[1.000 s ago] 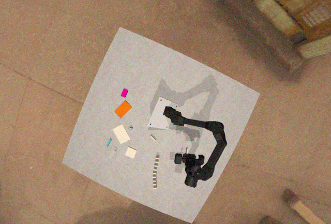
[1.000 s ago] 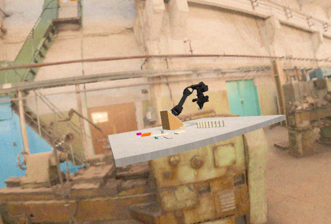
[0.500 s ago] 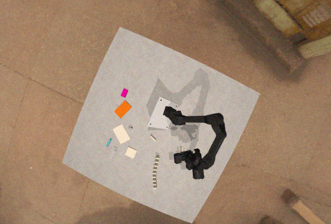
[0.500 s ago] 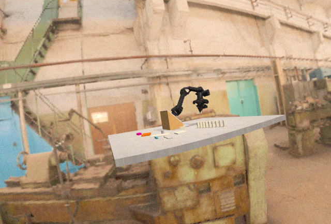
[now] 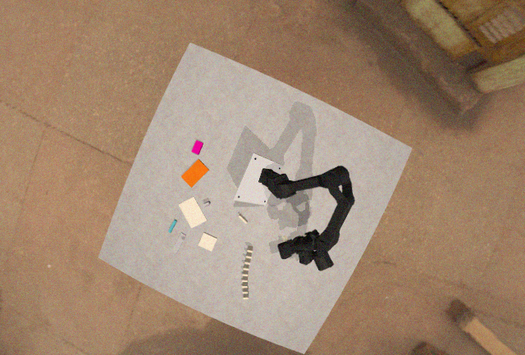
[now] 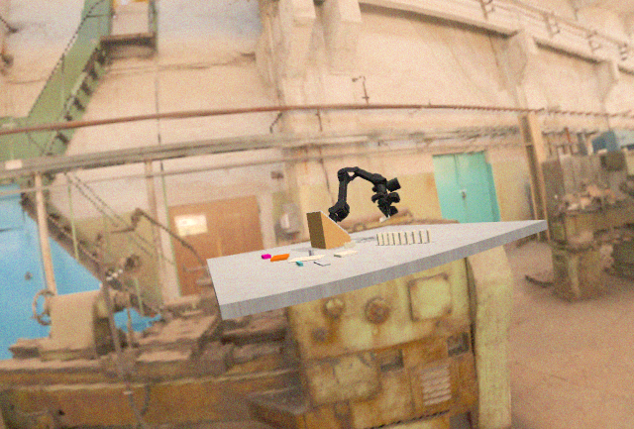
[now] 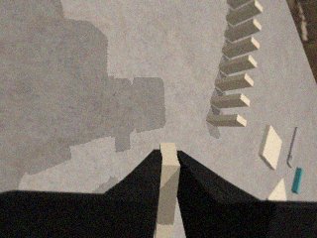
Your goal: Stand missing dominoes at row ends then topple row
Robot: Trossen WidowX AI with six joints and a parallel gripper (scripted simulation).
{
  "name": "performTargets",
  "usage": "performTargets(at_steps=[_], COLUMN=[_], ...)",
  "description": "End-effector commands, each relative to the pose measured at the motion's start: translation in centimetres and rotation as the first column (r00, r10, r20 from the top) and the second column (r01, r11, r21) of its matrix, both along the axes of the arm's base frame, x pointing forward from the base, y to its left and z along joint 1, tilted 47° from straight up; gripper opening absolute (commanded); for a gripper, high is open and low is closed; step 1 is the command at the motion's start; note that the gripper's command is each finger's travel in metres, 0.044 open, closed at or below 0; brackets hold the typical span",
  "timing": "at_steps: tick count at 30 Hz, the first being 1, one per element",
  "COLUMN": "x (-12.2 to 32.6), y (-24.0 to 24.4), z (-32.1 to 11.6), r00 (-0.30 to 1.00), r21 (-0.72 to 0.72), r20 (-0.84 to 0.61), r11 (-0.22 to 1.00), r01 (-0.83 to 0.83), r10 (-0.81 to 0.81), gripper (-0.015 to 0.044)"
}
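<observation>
A curved row of several cream dominoes (image 5: 245, 298) (image 6: 428, 236) (image 7: 239, 64) stands upright on the table. One more domino (image 5: 242, 218) lies apart from the row, between its upper end and the arm's mount in the top view. My gripper (image 7: 166, 157) is shut on a domino (image 7: 168, 190), which shows lengthwise between the fingers in the wrist view. The gripper is above the table, to the side of the row and clear of it. The fingertips are small and partly hidden by the arm in the top and exterior views.
The arm's base sits on a sloped mount (image 5: 250, 185) (image 6: 316, 230). Off to the row's other side lie an orange block (image 5: 194, 173) (image 6: 279, 257), a magenta block (image 5: 197, 147) (image 6: 265, 256), cream plates (image 5: 193, 211) (image 5: 207, 242), a teal piece (image 5: 172, 225) (image 7: 297, 180) and small grey items.
</observation>
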State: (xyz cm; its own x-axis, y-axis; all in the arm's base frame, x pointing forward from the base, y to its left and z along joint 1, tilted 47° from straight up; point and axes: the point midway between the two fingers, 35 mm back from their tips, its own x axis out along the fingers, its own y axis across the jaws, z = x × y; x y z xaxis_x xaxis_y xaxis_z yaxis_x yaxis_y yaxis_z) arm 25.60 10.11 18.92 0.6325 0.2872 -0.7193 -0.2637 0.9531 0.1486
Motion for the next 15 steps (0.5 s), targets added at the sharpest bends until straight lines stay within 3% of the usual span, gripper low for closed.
performTargets(at_steps=[1,15], x=[0.1,-0.2], y=[0.3,1.6], z=[-0.1,1.5], r00=[0.997,0.920], r21=[-0.001,0.131], r20=[0.070,0.347], r11=[0.999,0.981], r01=[0.032,0.143], r10=[-0.032,-0.181], gripper=[0.0024,0.0024])
